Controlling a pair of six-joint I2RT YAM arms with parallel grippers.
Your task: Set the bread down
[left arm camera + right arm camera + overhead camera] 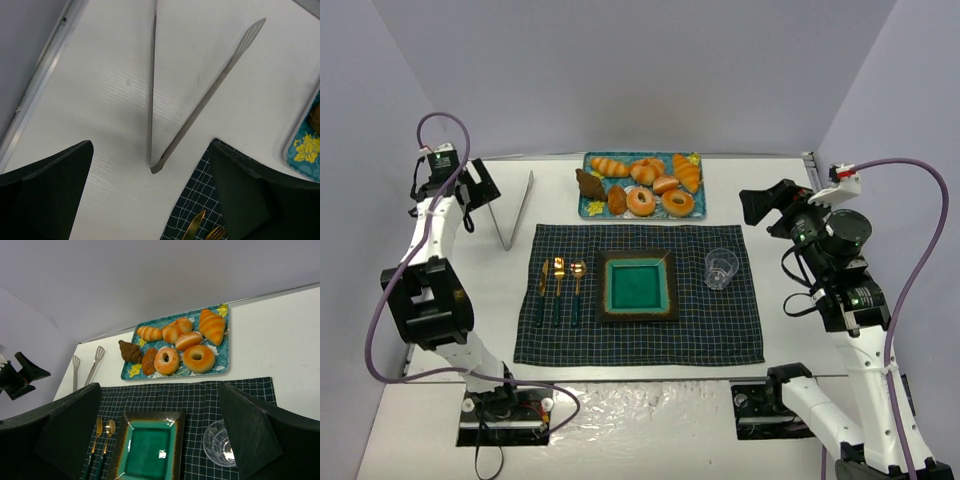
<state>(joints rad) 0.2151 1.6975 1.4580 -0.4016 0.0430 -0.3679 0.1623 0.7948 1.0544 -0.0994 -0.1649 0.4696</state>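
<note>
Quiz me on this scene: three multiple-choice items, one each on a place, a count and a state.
1. The bread lies: A at the tray's left end; B at its right end; C off it.
2. Ring doughnuts on the tray: A one; B two; C four.
3. The left gripper is: A open, empty; B shut on something; C unseen.
Key: A, the dark pastry sits at that end; B, two rings lie side by side; A, its fingers stand apart above the tongs.

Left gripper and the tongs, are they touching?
Apart. The left wrist view shows bare table between the tongs and both sides of the open left gripper.
</note>
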